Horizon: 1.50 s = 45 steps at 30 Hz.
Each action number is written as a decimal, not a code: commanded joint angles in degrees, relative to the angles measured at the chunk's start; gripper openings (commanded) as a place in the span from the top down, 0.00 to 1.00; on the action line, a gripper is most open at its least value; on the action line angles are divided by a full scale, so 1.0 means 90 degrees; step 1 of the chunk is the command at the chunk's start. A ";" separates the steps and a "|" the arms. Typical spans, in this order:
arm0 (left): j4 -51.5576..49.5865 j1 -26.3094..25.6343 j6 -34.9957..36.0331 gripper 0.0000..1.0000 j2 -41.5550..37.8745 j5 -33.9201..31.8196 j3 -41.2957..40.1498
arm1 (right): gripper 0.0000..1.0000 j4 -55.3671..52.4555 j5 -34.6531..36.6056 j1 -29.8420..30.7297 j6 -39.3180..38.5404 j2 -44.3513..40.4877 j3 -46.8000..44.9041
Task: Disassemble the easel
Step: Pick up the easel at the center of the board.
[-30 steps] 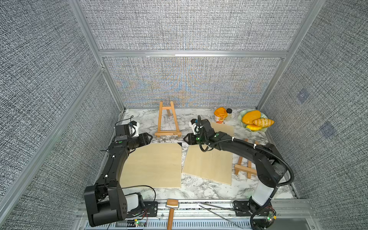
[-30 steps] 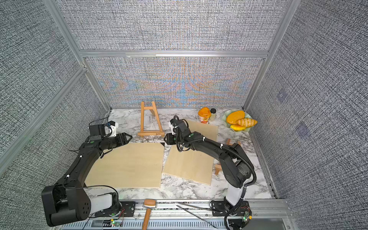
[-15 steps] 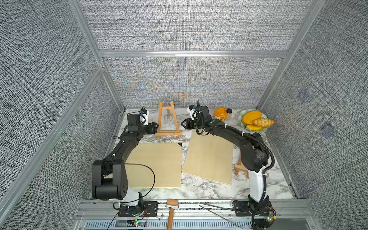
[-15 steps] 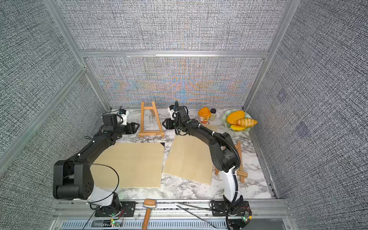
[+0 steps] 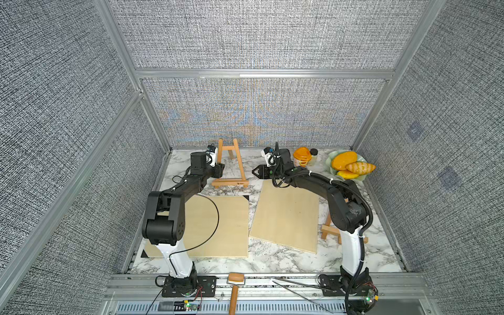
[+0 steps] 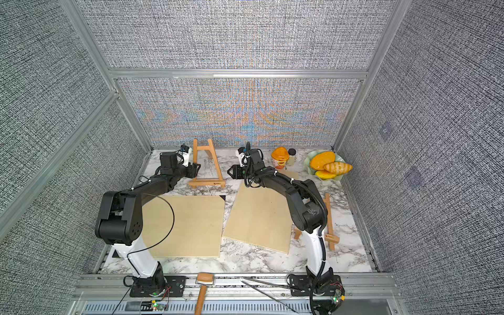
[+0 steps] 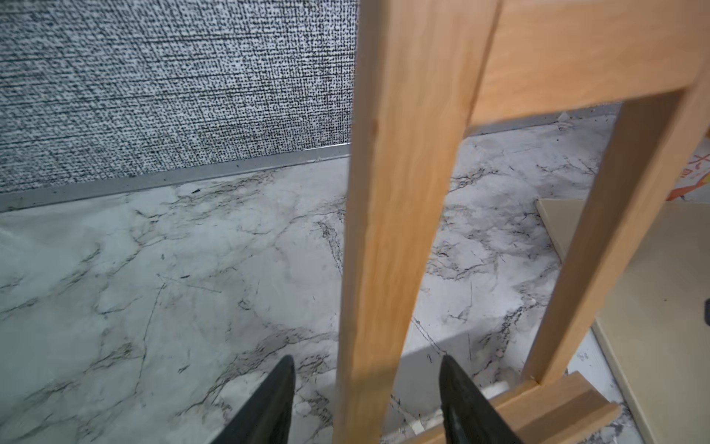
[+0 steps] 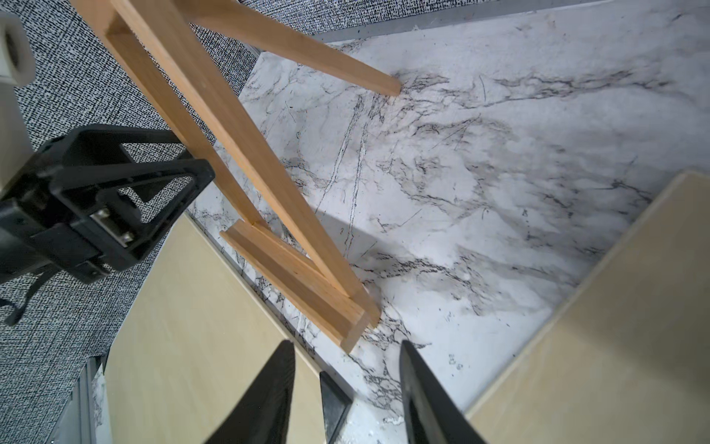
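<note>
A small wooden easel (image 5: 230, 181) stands upright at the back of the marble table, in both top views (image 6: 207, 182). My left gripper (image 5: 222, 169) is open at its left side. In the left wrist view the easel's left leg (image 7: 388, 230) runs between the fingers of the left gripper (image 7: 365, 361), with a gap on each side. My right gripper (image 5: 254, 172) is open to the right of the easel and holds nothing. In the right wrist view the end of the easel's ledge (image 8: 303, 284) lies just ahead of the right gripper (image 8: 347, 346).
Two pale wooden boards (image 5: 215, 226) (image 5: 286, 215) lie flat in front of the easel. A second easel (image 6: 328, 218) lies flat at the right, partly under the right arm. An orange cup (image 5: 302, 156), a small jar (image 5: 313, 155) and a fruit bowl (image 5: 331, 161) stand at the back right. A mallet (image 5: 234, 289) lies on the front rail.
Both arms have reached toward the back of the table, up to the easel. The left jaws have come round its left leg and narrowed. The right gripper now faces the ledge's right end.
</note>
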 commanded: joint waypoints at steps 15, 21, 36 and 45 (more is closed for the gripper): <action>0.1628 -0.0378 0.0573 0.61 0.0137 -0.0806 -0.0408 | 0.54 0.0513 -0.0274 -0.0194 0.0211 -0.0295 -0.0450; 0.1565 -0.0385 0.0583 0.73 0.0165 -0.0708 -0.0316 | 0.53 0.0513 -0.0255 -0.0232 0.0191 -0.0512 -0.0625; 0.1225 -0.0384 0.0715 1.00 -0.0395 -0.0203 -0.0407 | 0.54 0.0622 -0.0013 -0.0339 0.0262 -0.1203 -0.1112; 0.1362 -0.0382 0.0722 1.00 -0.1817 0.0019 -0.1091 | 0.54 0.0224 0.0282 -0.0408 0.0123 -0.2180 -0.1373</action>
